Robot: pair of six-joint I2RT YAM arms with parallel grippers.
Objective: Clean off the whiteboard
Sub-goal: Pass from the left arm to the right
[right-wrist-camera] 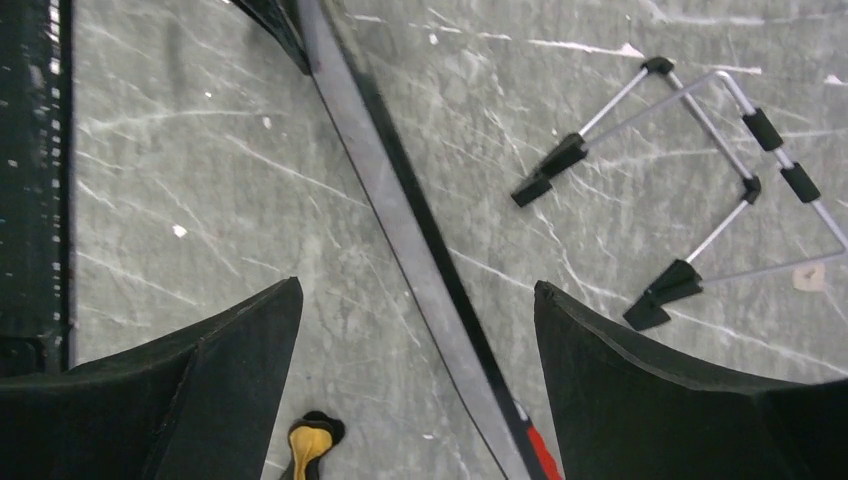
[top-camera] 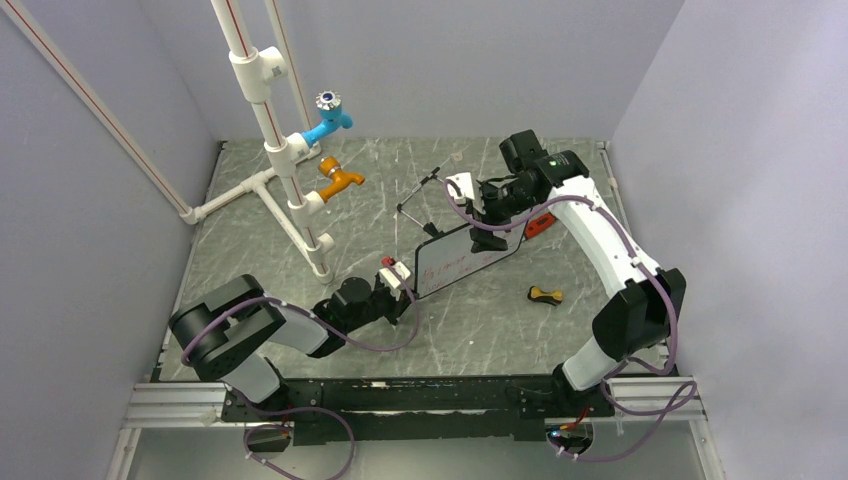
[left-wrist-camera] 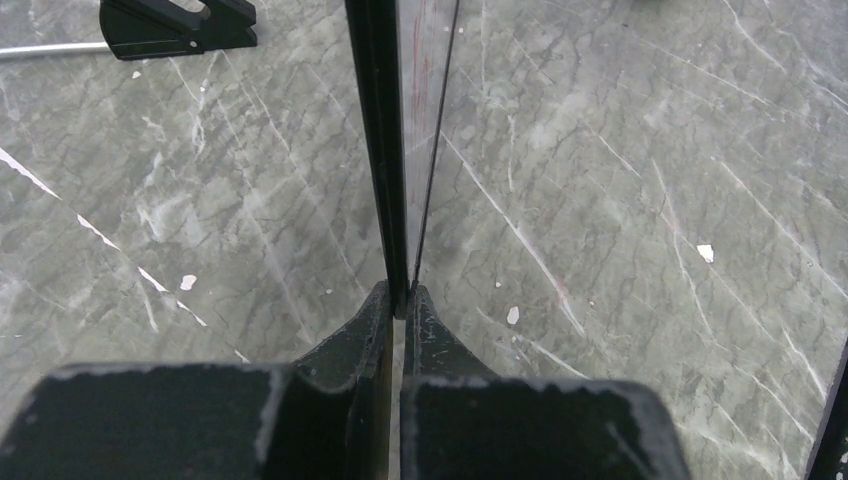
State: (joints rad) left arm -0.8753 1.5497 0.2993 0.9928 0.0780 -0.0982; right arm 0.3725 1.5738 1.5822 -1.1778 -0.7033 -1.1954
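The whiteboard [top-camera: 465, 262] stands on edge mid-table, its white face carrying red handwriting. My left gripper [top-camera: 405, 280] is shut on its lower left corner. In the left wrist view the whiteboard [left-wrist-camera: 400, 150] runs edge-on away from my pinching left gripper [left-wrist-camera: 405, 300]. My right gripper [top-camera: 490, 228] hovers open over the board's upper right edge. In the right wrist view the whiteboard's thin edge [right-wrist-camera: 390, 190] passes diagonally between the wide-apart fingers of my right gripper [right-wrist-camera: 415, 295], touching neither. A small yellow-black eraser [top-camera: 545, 295] lies on the table to the right, and the eraser [right-wrist-camera: 310, 445] shows below the right fingers.
A wire easel [top-camera: 420, 205] lies behind the board, and the same easel [right-wrist-camera: 700, 180] shows in the right wrist view. A red object [top-camera: 540, 225] lies by the right arm. White pipes [top-camera: 275, 150] with blue and orange taps stand back left. A metal rail [top-camera: 400, 395] runs along the near edge.
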